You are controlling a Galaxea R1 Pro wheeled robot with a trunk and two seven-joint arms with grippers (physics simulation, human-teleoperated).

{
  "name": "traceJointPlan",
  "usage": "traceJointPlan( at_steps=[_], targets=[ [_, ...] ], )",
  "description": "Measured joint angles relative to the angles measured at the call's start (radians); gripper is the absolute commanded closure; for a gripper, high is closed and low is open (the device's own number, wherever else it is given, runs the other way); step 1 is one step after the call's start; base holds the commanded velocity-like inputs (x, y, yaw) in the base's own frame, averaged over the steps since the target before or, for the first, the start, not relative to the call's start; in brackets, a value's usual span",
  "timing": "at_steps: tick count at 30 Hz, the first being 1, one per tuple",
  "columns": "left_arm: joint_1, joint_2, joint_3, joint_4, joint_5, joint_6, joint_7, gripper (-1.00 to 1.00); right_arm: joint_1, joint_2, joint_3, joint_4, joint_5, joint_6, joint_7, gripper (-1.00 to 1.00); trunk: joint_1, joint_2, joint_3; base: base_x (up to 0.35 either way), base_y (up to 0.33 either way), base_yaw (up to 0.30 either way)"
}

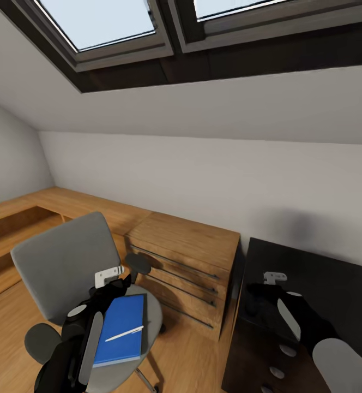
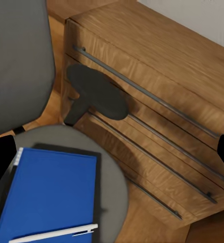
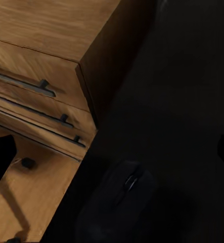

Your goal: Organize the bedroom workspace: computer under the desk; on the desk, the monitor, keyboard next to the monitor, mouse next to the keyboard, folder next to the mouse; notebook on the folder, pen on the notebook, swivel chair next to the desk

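So the blue notebook (image 1: pixel 121 329) is lying flat on the seat of the swivel chair (image 1: pixel 61 262) with the pen (image 1: pixel 125 333) resting across it, and whether the folder is underneath I can't tell. The book looks stiff, flat and light, so you'd probably want to pinch it at an exposed edge, and watch that pen, it's thin and will likely roll off if you tilt anything. Your left gripper (image 1: pixel 111 277) hangs over the seat by the backrest, arm reaching forward and down; its jaws look spread apart with nothing in them. Your right gripper (image 1: pixel 275 278) hovers over the black desk (image 1: pixel 333 284), above the mouse (image 3: pixel 127 195), but I can't tell if it's open or closed.
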Motion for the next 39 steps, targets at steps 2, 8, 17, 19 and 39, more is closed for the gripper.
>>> traceJointPlan(
  at_steps=[2,8,17,19,39],
  targets=[
    [0.000,0.000,0.000,0.004,0.000,0.000,0.000,-1.00,0.001,-0.003,-0.003,-0.072,-0.005,0.008,-0.001,-1.00,-0.008,0.014,0.006,0.000,0.000,0.000],
    [0.000,0.000,-0.002,0.024,-0.002,-0.002,0.001,-1.00,0.019,-0.014,-0.058,-0.276,-0.023,0.086,-0.006,-1.00,-0.031,0.056,0.025,0.000,0.000,0.000],
    [0.000,0.000,-0.007,0.034,-0.004,-0.005,0.003,-1.00,0.153,0.026,-0.287,-0.646,-0.090,0.347,-0.147,-1.00,-0.046,0.084,0.038,0.000,0.000,0.000],
    [0.000,0.000,-0.007,0.035,-0.004,-0.005,0.003,-1.00,0.181,0.068,-0.315,-0.750,-0.094,0.394,-0.220,-1.00,-0.046,0.084,0.038,0.000,0.000,0.000],
    [0.059,0.000,0.003,-0.022,-0.001,-0.008,0.003,-1.00,0.212,0.146,-0.372,-0.887,-0.147,0.465,-0.318,-1.00,-0.081,0.147,0.066,0.000,0.000,0.000]
  ],
)
